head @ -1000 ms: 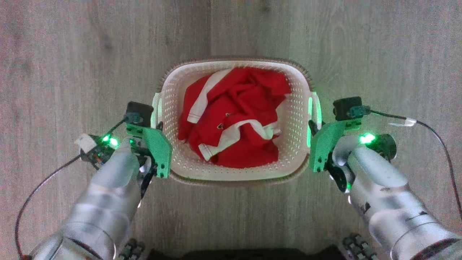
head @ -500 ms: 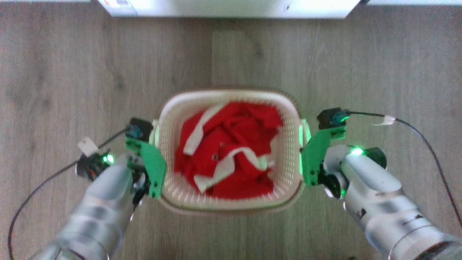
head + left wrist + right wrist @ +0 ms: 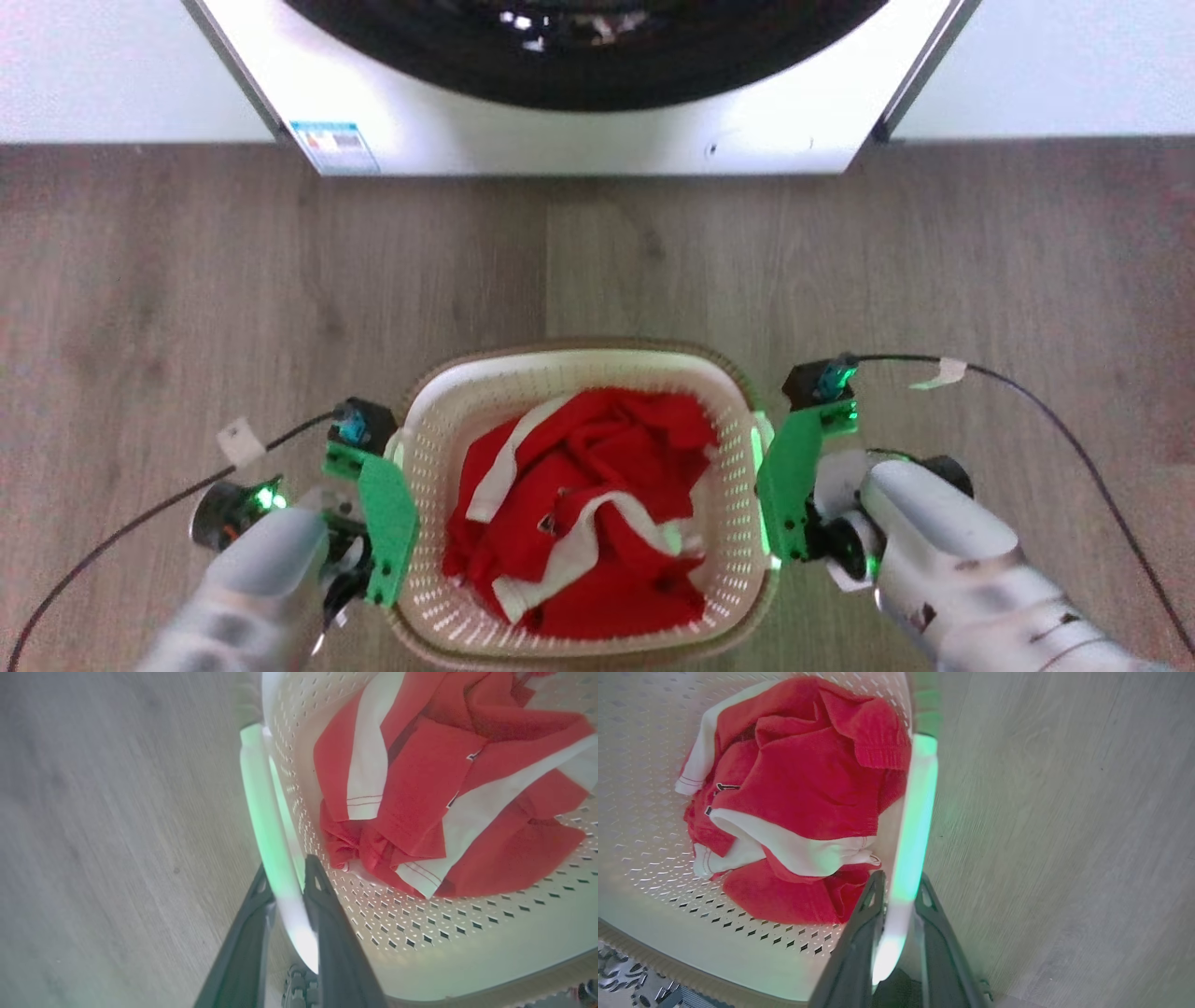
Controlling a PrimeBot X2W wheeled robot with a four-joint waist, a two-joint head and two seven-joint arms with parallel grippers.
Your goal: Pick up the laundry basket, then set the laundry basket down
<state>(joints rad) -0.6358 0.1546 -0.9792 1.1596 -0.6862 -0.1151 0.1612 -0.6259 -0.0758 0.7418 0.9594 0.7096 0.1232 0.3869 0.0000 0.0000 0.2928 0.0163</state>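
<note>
Matt perforated plastic laundry basket [image 3: 435, 455]

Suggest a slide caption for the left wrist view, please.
Left jaws closed on a side handle of the laundry basket, red-and-white clothing inside.

cream laundry basket [image 3: 439, 597], red clothes inside

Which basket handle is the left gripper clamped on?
The handle on the basket's left side, pinched by the left gripper; the right gripper pinches the opposite handle.
</note>
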